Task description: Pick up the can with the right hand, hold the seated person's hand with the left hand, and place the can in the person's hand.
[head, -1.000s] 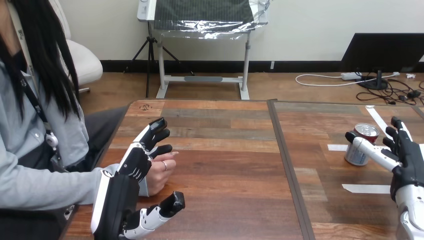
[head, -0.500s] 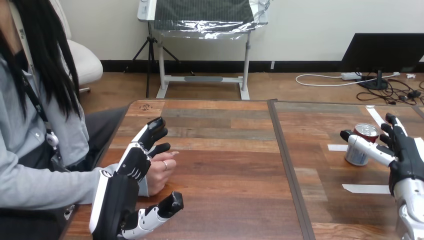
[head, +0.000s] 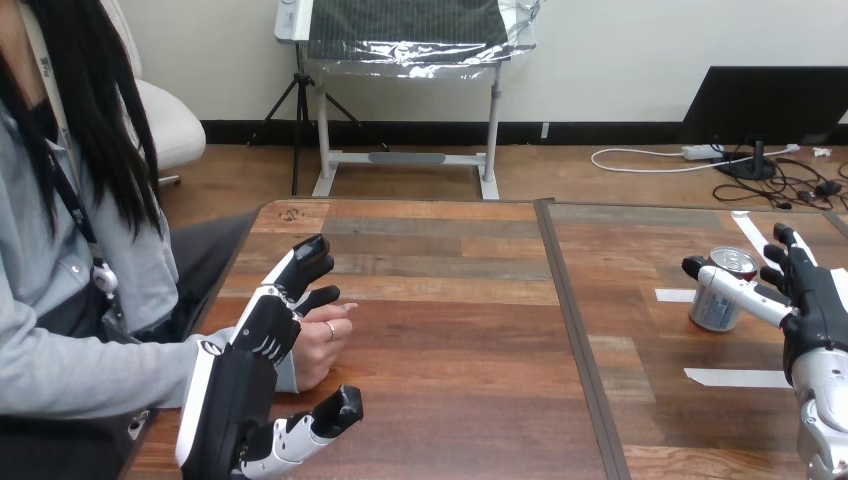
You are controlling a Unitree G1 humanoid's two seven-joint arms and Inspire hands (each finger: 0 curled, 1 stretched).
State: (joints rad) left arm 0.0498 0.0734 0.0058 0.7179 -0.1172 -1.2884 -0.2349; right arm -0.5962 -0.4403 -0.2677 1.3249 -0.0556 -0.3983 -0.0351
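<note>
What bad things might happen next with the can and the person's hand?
The right hand has straight fingers beside the can, so a clumsy close might tip it over. The left hand is over the person's hand, open; closing hard might pinch it.

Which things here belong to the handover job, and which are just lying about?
In the job: the can, next to the open right hand; the person's hand, next to the open left hand.
Lying about: white tape strips on the table.
</note>
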